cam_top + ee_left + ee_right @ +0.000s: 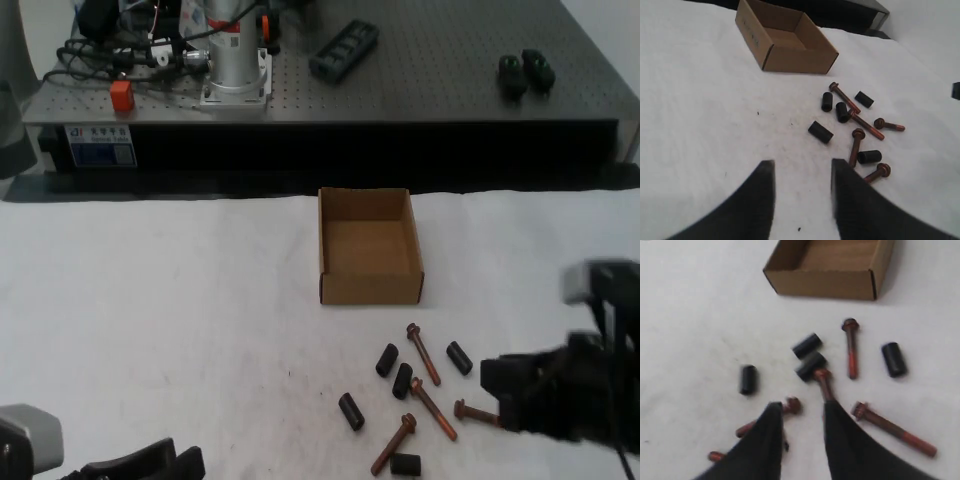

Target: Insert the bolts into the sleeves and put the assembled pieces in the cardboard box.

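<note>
Left tool [803, 197] moderately open, empty, above tabletop [700, 115], right tool [801, 437] narrower gap, empty, just over a bolt [824, 385]

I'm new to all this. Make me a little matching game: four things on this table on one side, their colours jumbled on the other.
Things:
1. cardboard box
2. bolts
3. sleeves
4. table cover

Colours:
A. black
B. white
C. coppery red
D. brown

Pairs: 1-D, 2-C, 3-A, 4-B
</note>
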Controlling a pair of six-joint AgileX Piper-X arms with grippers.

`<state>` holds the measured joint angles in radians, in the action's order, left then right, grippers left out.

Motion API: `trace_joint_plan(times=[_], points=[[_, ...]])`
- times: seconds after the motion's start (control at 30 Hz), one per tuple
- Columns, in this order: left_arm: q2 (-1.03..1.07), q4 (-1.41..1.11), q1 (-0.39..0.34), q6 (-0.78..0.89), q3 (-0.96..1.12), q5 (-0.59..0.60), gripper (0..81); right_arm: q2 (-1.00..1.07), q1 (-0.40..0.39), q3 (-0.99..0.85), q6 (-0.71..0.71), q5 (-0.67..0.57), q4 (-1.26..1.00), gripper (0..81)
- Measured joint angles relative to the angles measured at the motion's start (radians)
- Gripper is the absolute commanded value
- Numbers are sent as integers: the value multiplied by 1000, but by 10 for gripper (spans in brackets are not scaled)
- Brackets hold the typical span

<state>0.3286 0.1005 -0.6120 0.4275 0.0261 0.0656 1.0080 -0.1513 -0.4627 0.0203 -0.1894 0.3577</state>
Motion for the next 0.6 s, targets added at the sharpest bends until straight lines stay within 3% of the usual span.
trace_joint_plan(times=[0.1, 0.23, 0.4, 0.6], points=[[0, 0, 0, -1, 0, 0, 327, 217, 0, -163, 203, 63, 188, 223], [0, 0, 0, -4, 0, 0, 327, 439, 0, -322, 337, 112, 351, 223], [0, 0, 0, -4, 0, 0, 327, 602, -2, -419, 441, 179, 421, 223], [0, 0, 0, -4, 0, 0, 327, 645, -2, -436, 495, 200, 421, 223]])
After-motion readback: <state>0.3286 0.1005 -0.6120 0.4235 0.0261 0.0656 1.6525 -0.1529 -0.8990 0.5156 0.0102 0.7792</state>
